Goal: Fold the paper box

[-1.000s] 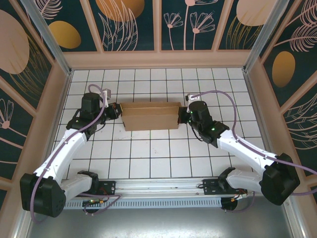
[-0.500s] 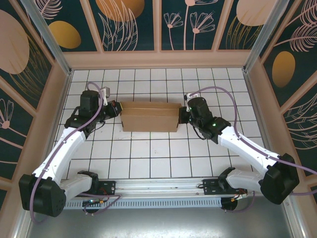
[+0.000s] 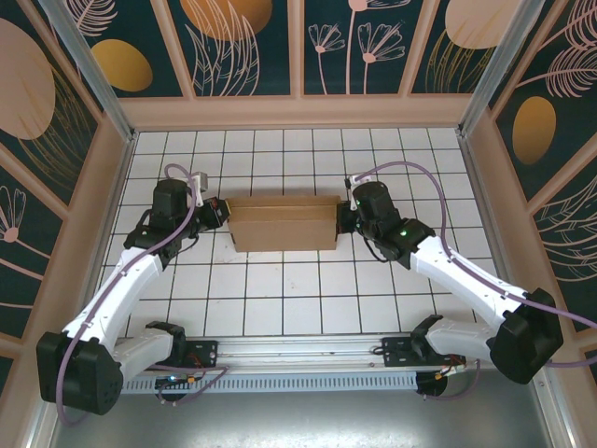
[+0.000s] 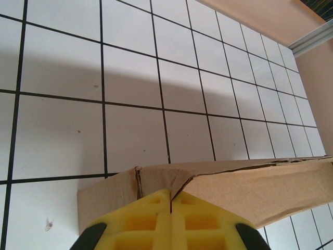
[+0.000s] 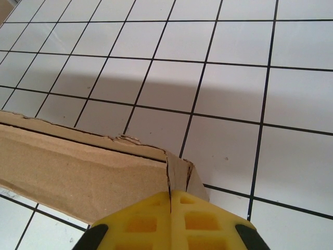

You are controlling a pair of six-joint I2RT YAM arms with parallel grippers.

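box [image 3: 283,222] is held up over mid table [image 3: 280,289], upper half. left gripper [image 3: 220,211] is pinched shut on its left end wall, right gripper [image 3: 343,217] same on the right end. looks like the end-folding step; next both probably need to tuck evenly, since the card edge looks frayed.

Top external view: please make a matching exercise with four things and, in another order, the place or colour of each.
Things:
1. paper box
2. left gripper
3. right gripper
4. table

Descriptions:
A. white tiles, black lines
B. shut on the box's right end
C. brown, held between the grippers
D. shut on the box's left end

Pairs: 1-C, 2-D, 3-B, 4-A
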